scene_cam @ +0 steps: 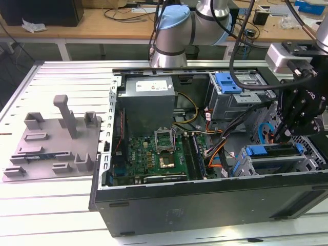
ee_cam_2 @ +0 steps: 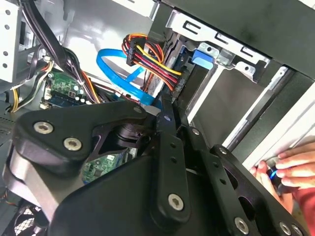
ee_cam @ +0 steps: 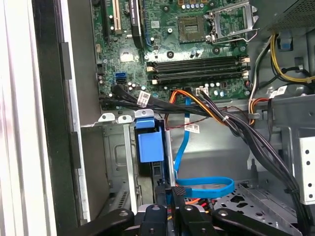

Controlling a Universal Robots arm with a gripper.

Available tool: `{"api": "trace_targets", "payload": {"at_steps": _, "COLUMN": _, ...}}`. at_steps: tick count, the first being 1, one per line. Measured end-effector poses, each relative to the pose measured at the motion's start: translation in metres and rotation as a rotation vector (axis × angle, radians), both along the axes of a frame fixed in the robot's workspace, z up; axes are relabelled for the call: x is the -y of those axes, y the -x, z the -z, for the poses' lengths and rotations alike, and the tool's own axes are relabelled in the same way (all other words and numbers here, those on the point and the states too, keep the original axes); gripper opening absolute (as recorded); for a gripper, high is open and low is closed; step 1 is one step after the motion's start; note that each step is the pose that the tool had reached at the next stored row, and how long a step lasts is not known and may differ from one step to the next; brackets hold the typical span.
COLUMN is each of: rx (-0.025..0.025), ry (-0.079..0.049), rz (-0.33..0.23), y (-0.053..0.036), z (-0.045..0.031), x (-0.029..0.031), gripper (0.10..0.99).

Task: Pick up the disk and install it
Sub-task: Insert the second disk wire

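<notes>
The black gripper (scene_cam: 285, 134) hangs just above the grey metal drive cage (scene_cam: 246, 166) in the open black computer case (scene_cam: 205, 205). The blue-bracketed silver disk (scene_cam: 274, 150) sits in that cage, between its walls (little room beside). The jaws are nearly shut.

Exterior view: high, angled down over open computer case (scene_cam: 205, 169). Both wrist views: close inside it, sharing blue cable (ee_cam_2: 118, 73) (ee_cam: 204, 186).
</notes>
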State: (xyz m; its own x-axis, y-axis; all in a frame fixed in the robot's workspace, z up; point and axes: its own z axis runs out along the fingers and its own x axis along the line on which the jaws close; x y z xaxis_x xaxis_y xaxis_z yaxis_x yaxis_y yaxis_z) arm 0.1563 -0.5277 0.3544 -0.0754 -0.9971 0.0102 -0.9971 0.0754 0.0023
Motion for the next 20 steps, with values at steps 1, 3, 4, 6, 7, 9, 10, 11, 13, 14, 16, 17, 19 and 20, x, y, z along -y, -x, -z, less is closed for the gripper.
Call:
{"api": "trace_targets", "payload": {"at_steps": 1, "rx": 0.0001, "ry": 0.0, "rz": 0.0, "y": 0.0, "z": 0.0, "x": 0.0, "gripper": 0.161}}
{"api": "trace_targets", "payload": {"at_steps": 3, "rx": 0.0001, "ry": 0.0, "rz": 0.0, "y": 0.0, "z": 0.0001, "x": 0.0001, "gripper": 0.161}}
{"api": "trace_targets", "payload": {"at_steps": 4, "rx": 0.0001, "ry": -0.001, "rz": 0.0, "y": 0.0, "z": 0.0001, "x": 0.0008, "gripper": 0.161}}
{"api": "trace_targets", "payload": {"at_steps": 6, "rx": 0.0005, "ry": -0.005, "rz": 0.0, "y": 0.0, "z": 0.0005, "x": 0.0037, "gripper": 0.161}}
{"api": "trace_targets", "payload": {"at_steps": 7, "rx": 0.0007, "ry": -0.006, "rz": 0.0, "y": 0.0, "z": 0.0007, "x": 0.0038, "gripper": 0.161}}
{"api": "trace_targets", "payload": {"at_steps": 9, "rx": 0.0016, "ry": -0.011, "rz": 0.0, "y": 0.0, "z": 0.0013, "x": 0.004, "gripper": 0.161}}
{"api": "trace_targets", "payload": {"at_steps": 10, "rx": 0.0025, "ry": -0.015, "rz": 0.0, "y": 0.0, "z": 0.0018, "x": 0.0042, "gripper": 0.161}}
{"api": "trace_targets", "payload": {"at_steps": 11, "rx": 0.0034, "ry": -0.02, "rz": 0.0, "y": 0.0, "z": 0.0023, "x": 0.0047, "gripper": 0.161}}
{"api": "trace_targets", "payload": {"at_steps": 13, "rx": 0.0036, "ry": -0.024, "rz": 0.0, "y": 0.0, "z": 0.0026, "x": 0.0063, "gripper": 0.161}}
{"api": "trace_targets", "payload": {"at_steps": 14, "rx": 0.0036, "ry": -0.025, "rz": 0.0, "y": 0.0, "z": 0.0028, "x": 0.0073, "gripper": 0.161}}
{"api": "trace_targets", "payload": {"at_steps": 16, "rx": 0.0036, "ry": -0.027, "rz": 0.0, "y": 0.0, "z": 0.003, "x": 0.0081, "gripper": 0.161}}
{"api": "trace_targets", "payload": {"at_steps": 17, "rx": 0.0036, "ry": -0.028, "rz": 0.0, "y": 0.0, "z": 0.0034, "x": 0.0083, "gripper": 0.161}}
{"api": "trace_targets", "payload": {"at_steps": 19, "rx": 0.0037, "ry": -0.028, "rz": 0.0, "y": 0.0, "z": 0.004, "x": 0.0085, "gripper": 0.161}}
{"api": "trace_targets", "payload": {"at_steps": 20, "rx": 0.0036, "ry": -0.029, "rz": 0.0, "y": 0.0, "z": 0.0042, "x": 0.0085, "gripper": 0.161}}
